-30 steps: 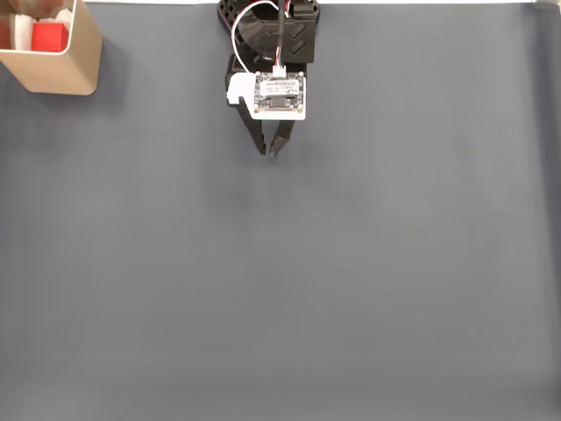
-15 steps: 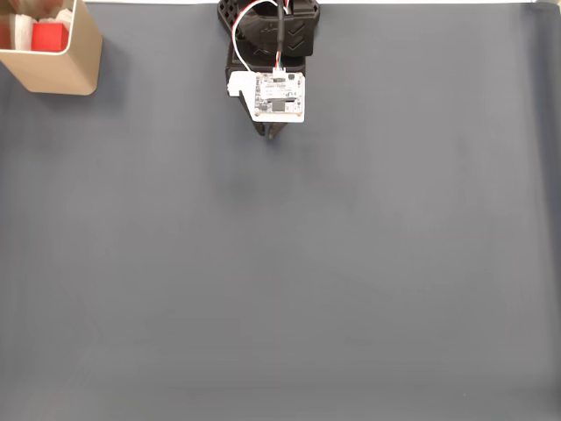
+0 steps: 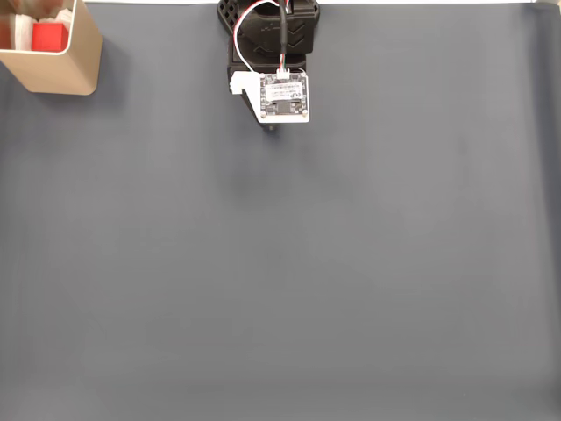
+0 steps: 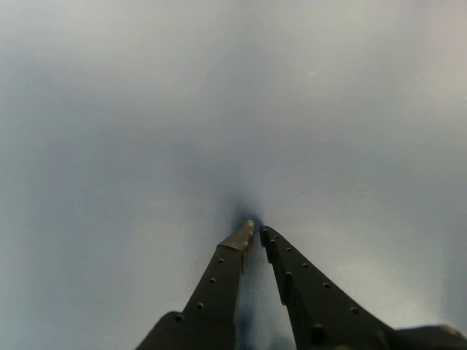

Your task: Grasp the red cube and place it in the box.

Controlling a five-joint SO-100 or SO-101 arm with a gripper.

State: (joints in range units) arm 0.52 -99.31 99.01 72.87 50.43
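Note:
The red cube (image 3: 49,36) lies inside the tan box (image 3: 66,72) at the top left corner of the fixed view, on its white lining. My gripper (image 3: 271,129) sits far to the right of the box, at the top middle of the mat, tucked under the arm's white camera board (image 3: 285,96). In the wrist view the two dark fingers (image 4: 219,281) meet at their tips, and my gripper (image 4: 255,232) is shut with nothing held, close over the grey surface.
A grey mat (image 3: 280,263) covers the table. The arm's black base (image 3: 267,26) stands at the top middle edge. A second red and white shape (image 3: 7,33) shows at the box's left edge, cut off by the frame.
The gripper has pulled back toward the arm's base and its fingers have stayed shut. The cube and the box stay put.

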